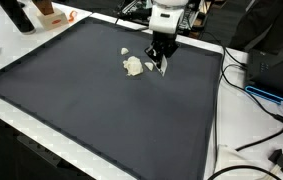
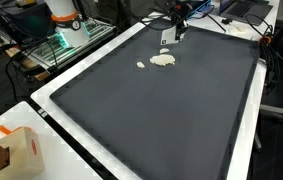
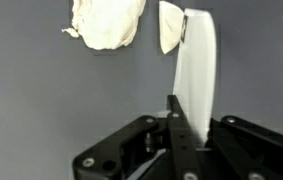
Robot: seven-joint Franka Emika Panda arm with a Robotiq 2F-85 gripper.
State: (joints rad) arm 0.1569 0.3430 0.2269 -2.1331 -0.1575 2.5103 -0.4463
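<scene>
My gripper (image 1: pixel 161 58) (image 2: pixel 171 33) stands over the far part of a dark mat (image 1: pixel 91 110) (image 2: pixel 151 120). In the wrist view its dark fingers (image 3: pixel 177 125) are shut on a flat white blade-like piece (image 3: pixel 196 60) that reaches down to the mat. A cream crumpled lump (image 3: pixel 106 22) (image 1: pixel 133 67) (image 2: pixel 162 60) lies just beside the blade's tip. A smaller cream bit (image 3: pixel 168 27) lies near the blade's edge. Another small scrap (image 1: pixel 124 52) (image 2: pixel 140 66) lies a little apart from the lump.
The mat lies on a white table (image 1: pixel 236 140). Cables (image 1: pixel 256 95) and a black plug (image 1: pixel 279 158) lie past one edge. A cardboard box (image 2: pixel 19 150) sits at a near corner, and an orange and white object (image 2: pixel 66 18) stands beyond the mat.
</scene>
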